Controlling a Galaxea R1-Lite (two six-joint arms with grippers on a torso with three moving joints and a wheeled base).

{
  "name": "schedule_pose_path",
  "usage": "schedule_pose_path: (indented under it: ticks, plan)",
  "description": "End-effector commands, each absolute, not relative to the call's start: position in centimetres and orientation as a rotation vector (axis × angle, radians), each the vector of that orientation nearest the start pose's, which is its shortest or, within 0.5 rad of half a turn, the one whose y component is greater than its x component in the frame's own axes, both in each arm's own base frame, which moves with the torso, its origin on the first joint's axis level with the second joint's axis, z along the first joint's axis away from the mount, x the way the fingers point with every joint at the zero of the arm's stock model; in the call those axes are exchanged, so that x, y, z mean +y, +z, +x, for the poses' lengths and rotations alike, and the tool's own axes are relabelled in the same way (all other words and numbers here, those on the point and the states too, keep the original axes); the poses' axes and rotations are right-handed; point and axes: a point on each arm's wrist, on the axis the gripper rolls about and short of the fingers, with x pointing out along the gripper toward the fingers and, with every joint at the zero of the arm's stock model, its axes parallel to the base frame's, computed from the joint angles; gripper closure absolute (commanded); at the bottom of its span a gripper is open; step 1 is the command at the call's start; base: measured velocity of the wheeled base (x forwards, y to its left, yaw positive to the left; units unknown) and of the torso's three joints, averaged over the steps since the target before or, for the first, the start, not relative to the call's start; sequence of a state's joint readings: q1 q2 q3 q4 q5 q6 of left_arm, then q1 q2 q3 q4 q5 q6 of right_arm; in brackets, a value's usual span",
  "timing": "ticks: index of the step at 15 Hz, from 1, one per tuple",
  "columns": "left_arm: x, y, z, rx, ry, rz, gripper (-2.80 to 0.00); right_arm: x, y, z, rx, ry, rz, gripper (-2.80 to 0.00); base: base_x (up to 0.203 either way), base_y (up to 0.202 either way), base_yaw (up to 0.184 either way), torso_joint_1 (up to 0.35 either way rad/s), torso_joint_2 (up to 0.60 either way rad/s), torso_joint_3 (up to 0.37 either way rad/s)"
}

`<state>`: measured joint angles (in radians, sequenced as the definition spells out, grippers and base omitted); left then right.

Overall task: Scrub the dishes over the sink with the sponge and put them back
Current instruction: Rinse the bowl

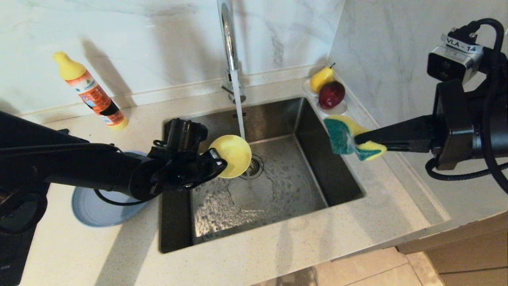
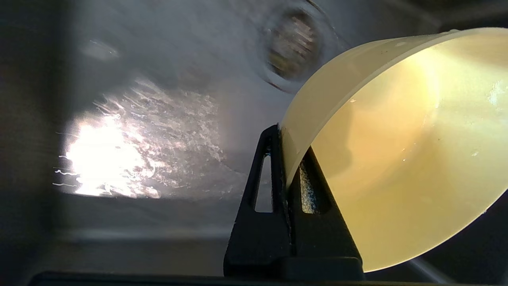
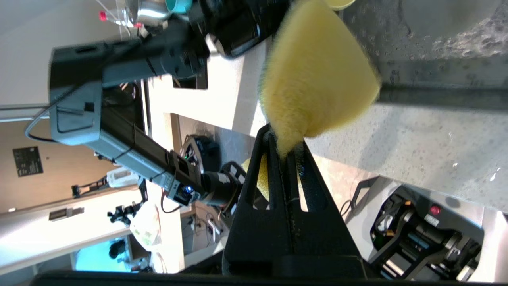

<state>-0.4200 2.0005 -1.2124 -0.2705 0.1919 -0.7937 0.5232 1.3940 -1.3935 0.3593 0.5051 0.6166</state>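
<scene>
The left gripper (image 1: 216,163) holds the yellow-green bowl (image 1: 231,161) over the sink (image 1: 341,174), just left of the round strainer drain (image 1: 256,165). In the left wrist view its fingers (image 2: 274,174) are pressed together on the bowl's rim, one inside the wall and one outside. The bowl is tipped with the hollow facing up, toward the head camera. This attitude appears chosen so that water from the chrome tap (image 1: 228,43) meets the bowl's far edge and runs off into the basin rather than pooling. The stream (image 1: 239,111) falls at the bowl's far rim, and the sink floor is wet and rippled.

The right gripper (image 1: 359,140) hovers above the right wall of the sink, slanting downward and pointing left. Its fingers (image 3: 278,159) pinch the sponge (image 1: 349,137) hard near its middle, so that it folds, the green scouring face turned toward the bowl and the yellow face away. Sponge and bowl are well apart, with the drain area between them; scrubbing contact is not yet made. Judged from this, the step in hand is wetting the bowl before bringing sponge and bowl together.

The grey-blue plate (image 1: 95,208) rests on the surface left of the sink, partly under the left arm. A detergent bottle (image 1: 91,93) stands behind the plate, by the back wall, and a small white dish (image 1: 337,109) with a pear and a red fruit sits at the far right corner.
</scene>
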Motion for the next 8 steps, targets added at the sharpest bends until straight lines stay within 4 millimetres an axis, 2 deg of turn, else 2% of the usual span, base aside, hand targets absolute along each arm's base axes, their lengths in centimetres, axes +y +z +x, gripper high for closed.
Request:
schedule_pose_path:
  ticks: [1, 3, 5, 8]
  plan:
    - [-15.8, 15.9, 37.1, 0.557, -0.044, -0.658, 0.00, 11.4, 32.9, 17.6, 0.679, 0.873, 0.555, 0.00, 0.000, 0.000, 0.000, 0.000, 0.00, 0.000]
    - [-15.9, 17.1, 38.2, 0.568, -0.050, -0.698, 0.00, 11.5, 32.1, 17.9, 0.651, 0.890, 0.556, 0.00, 0.000, 0.000, 0.000, 0.000, 0.00, 0.000]
    - [-16.2, 16.4, 39.1, 0.624, -0.036, -0.751, 0.00, 11.4, 31.8, 17.8, 0.641, 0.894, 0.556, 0.00, 0.000, 0.000, 0.000, 0.000, 0.00, 0.000]
    - [-16.2, 16.6, 38.9, 0.637, -0.032, -0.754, 0.00, 11.2, 31.3, 17.4, 0.652, 0.888, 0.558, 0.00, 0.000, 0.000, 0.000, 0.000, 0.00, 0.000]
